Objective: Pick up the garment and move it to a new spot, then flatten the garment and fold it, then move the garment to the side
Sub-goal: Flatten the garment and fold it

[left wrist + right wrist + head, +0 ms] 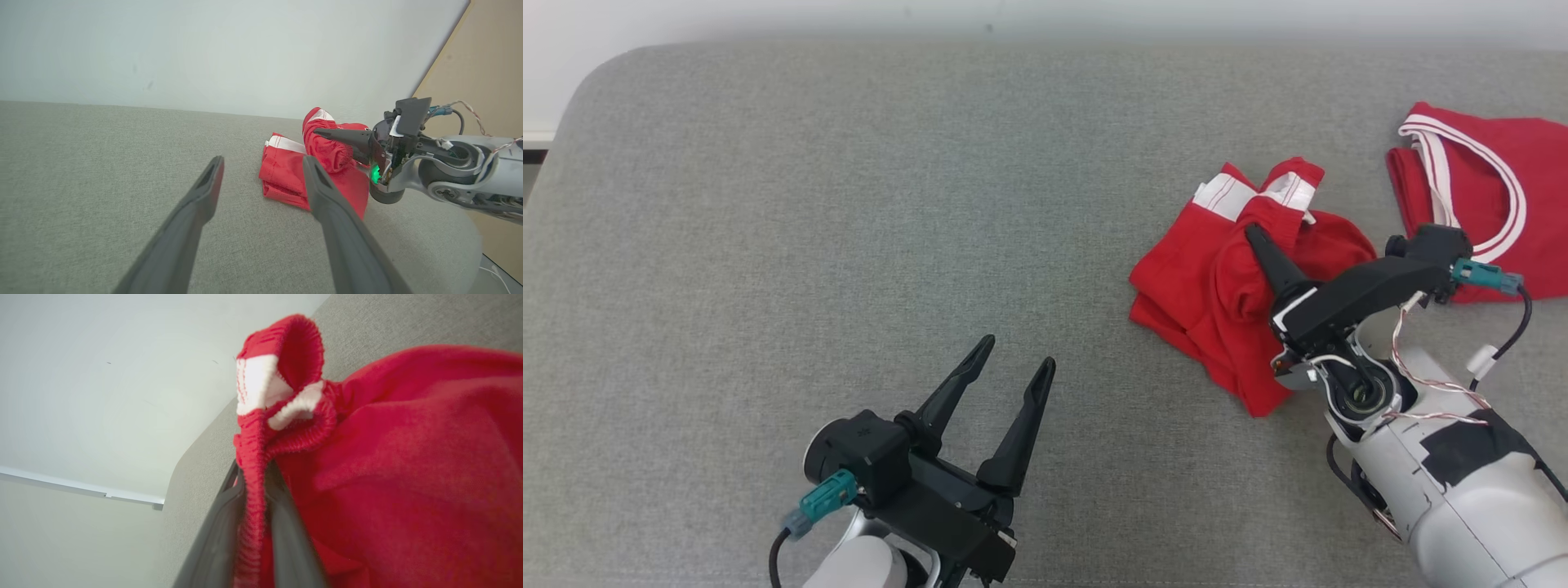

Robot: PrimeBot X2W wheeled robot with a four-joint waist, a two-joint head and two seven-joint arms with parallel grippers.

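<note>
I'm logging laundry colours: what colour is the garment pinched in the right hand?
Red garment with white striped patches; the head view shows it best.

Garment (1192, 286) lies right of centre on the cushion (849, 204) w/ R gripper (253, 473) clamped round a fold, 2nd garment (1486, 188) just behind-right of it, L gripper (1018, 351) well apart leftwards, nearer the front.

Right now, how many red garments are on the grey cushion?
2. The crumpled garment right of centre, pinched in the right tool; the white-trimmed garment at the far right edge, partly out of frame.
</note>
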